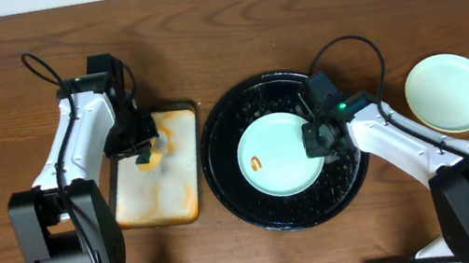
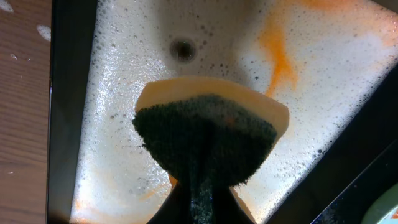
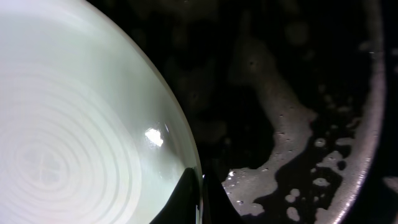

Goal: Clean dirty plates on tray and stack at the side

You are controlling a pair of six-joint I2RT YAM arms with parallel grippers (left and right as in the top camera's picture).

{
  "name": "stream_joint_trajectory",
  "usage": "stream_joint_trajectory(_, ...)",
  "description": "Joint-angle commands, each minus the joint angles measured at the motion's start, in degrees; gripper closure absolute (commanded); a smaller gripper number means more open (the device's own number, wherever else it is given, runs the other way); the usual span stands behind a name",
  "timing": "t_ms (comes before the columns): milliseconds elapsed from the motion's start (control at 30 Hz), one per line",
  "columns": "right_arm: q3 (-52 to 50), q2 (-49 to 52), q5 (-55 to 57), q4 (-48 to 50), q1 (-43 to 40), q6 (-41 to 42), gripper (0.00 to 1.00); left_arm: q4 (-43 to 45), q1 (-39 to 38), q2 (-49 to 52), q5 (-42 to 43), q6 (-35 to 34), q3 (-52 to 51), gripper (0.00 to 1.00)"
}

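Observation:
A light mint plate [image 1: 281, 154] with a small orange smear lies in the black round tray [image 1: 221, 134]. My right gripper [image 1: 318, 137] is shut on that plate's right rim. In the right wrist view the thin plate [image 3: 81, 124] edge sits pinched between the dark fingers of the right gripper [image 3: 200, 193], over the foam-spotted tray [image 3: 298, 93]. My left gripper [image 1: 145, 150] is shut on a yellow sponge with a green scouring face [image 2: 205, 134], held by the left gripper [image 2: 202, 199] just above a foamy rectangular tray. A second pale plate [image 1: 450, 92] rests on the table at the right.
The orange-stained rectangular tray [image 1: 159, 176], full of suds, stands left of the black tray, its dark rim [image 2: 68, 112] beside bare wooden table. Cables loop over the table behind both arms.

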Motion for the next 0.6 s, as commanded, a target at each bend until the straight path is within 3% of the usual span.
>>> stream_joint_trajectory(0,0.4,-1.0,5.6,0.3,-0.8,2.3,0.99,-0.2,-0.1,0.2,0.1,1.2,0.0,0.92)
stream_joint_trajectory(267,0.4,-1.0,8.6,1.6,-1.0,3.5,0.99,0.9,-2.1,0.2,-0.4,1.6,-1.0,0.92)
stream_joint_trajectory(567,0.4,-1.0,8.6,1.6,-1.0,3.5,0.99,14.0,-3.7,0.3,-3.8,0.7,-14.0,0.92)
